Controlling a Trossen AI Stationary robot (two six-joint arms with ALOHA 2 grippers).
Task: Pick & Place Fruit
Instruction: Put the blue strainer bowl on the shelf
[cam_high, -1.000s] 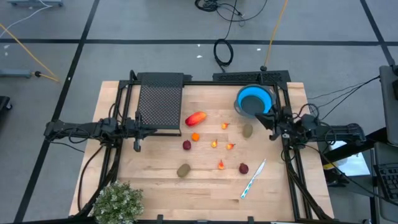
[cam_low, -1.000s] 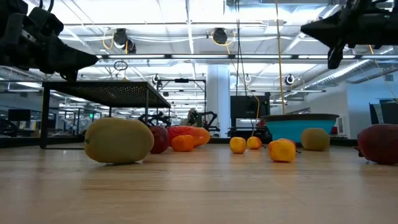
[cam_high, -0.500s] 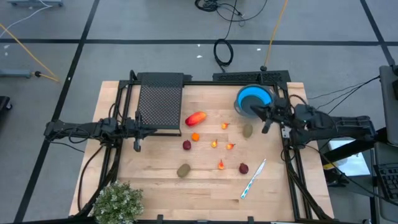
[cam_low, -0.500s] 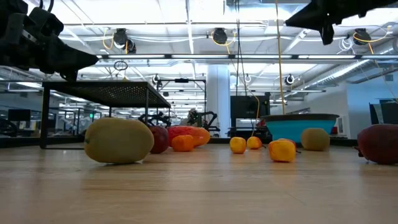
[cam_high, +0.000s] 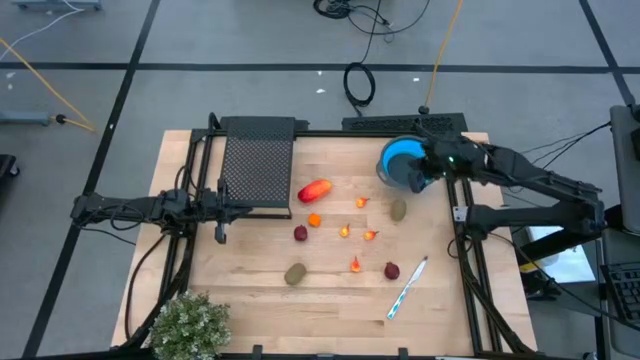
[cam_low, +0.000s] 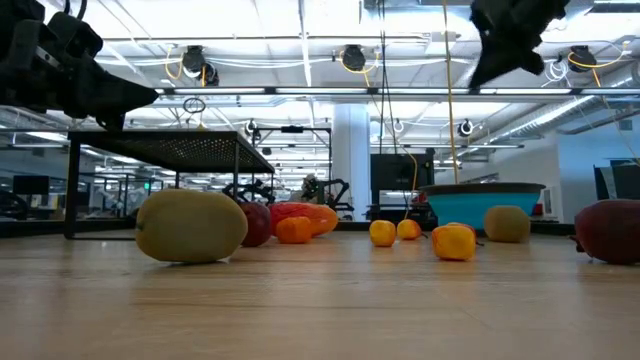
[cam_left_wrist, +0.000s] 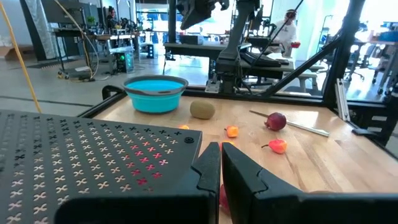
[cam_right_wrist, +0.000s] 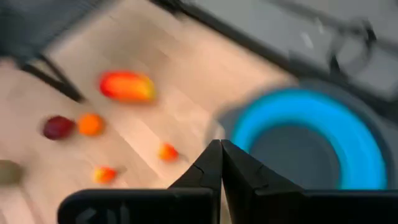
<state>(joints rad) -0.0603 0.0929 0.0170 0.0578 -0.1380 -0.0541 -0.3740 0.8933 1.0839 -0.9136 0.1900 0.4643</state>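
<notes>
Toy fruit lies loose on the wooden table (cam_high: 240, 290): an elongated red-orange piece (cam_high: 315, 190), brown-green ovals (cam_high: 398, 210) (cam_high: 296, 272), dark red balls (cam_high: 300, 233) (cam_high: 391, 270), an orange ball (cam_high: 314, 220) and small orange bits (cam_high: 355, 264). A blue bowl (cam_high: 403, 160) stands at the far right. My right gripper (cam_high: 421, 178) is shut and empty. It hangs high above the bowl's right rim, slanting down, and also shows as my right gripper (cam_right_wrist: 221, 152) in its wrist view. My left gripper (cam_left_wrist: 219, 157) is shut and empty, level at the table's left side beside a black perforated platform (cam_high: 258, 165).
A white-and-blue toy knife (cam_high: 408, 287) lies near the right front. A bushy green plant (cam_high: 188, 325) stands at the near left corner. The black platform stands raised on legs at the far left. Black frame rails run along both sides of the table.
My right gripper has stayed high at the table's right side and swung toward the far edge, over the blue bowl's rim. It has tipped from level to slanting down and stayed shut. No fruit has moved.
</notes>
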